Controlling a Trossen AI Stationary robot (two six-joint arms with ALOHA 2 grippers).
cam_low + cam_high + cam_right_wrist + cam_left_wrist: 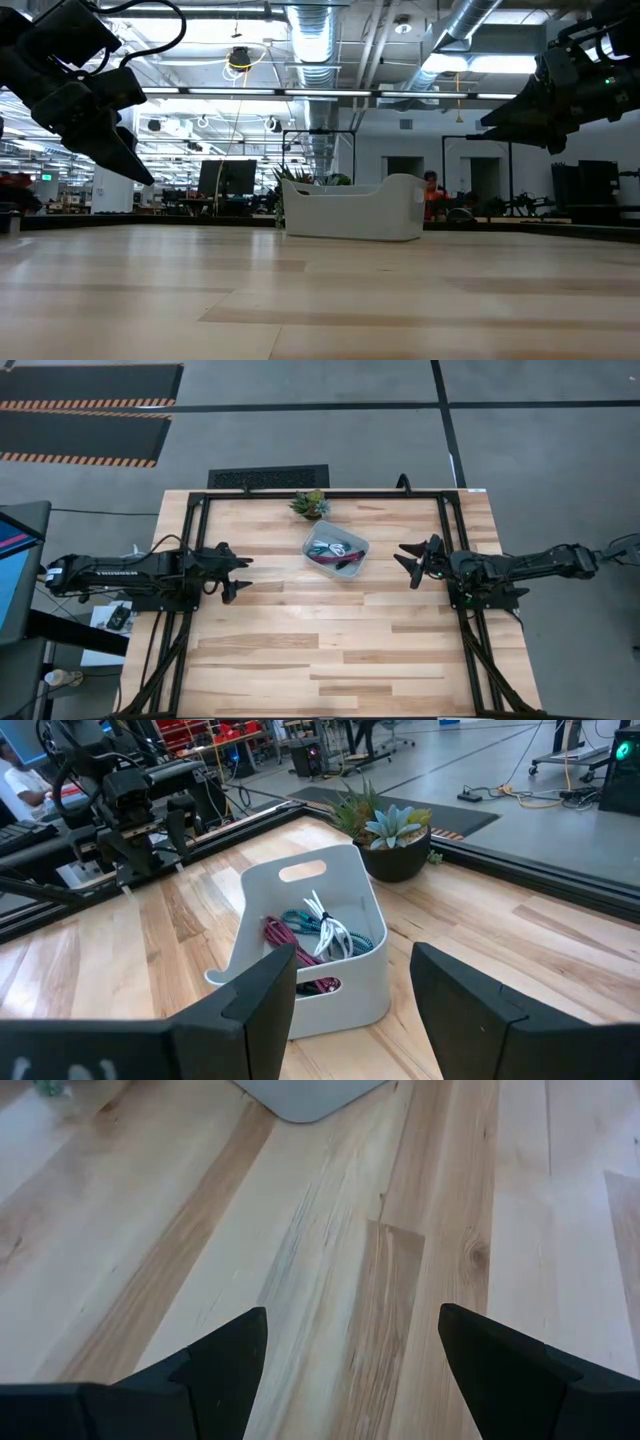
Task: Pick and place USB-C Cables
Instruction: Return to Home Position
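A small white bin stands on the wooden table at the far middle. The USB-C cables lie inside it: the white one, the teal one and the maroon-red one show, with a dark one among them. My left gripper is open and empty above the table, left of the bin. My right gripper is open and empty above the table, right of the bin. Both also show in the low view, left and right, well above the table top.
A small green potted plant stands just beyond the bin at the table's far edge. A black frame rail runs around the table's far and side edges. Bare wood spreads across the near half of the table.
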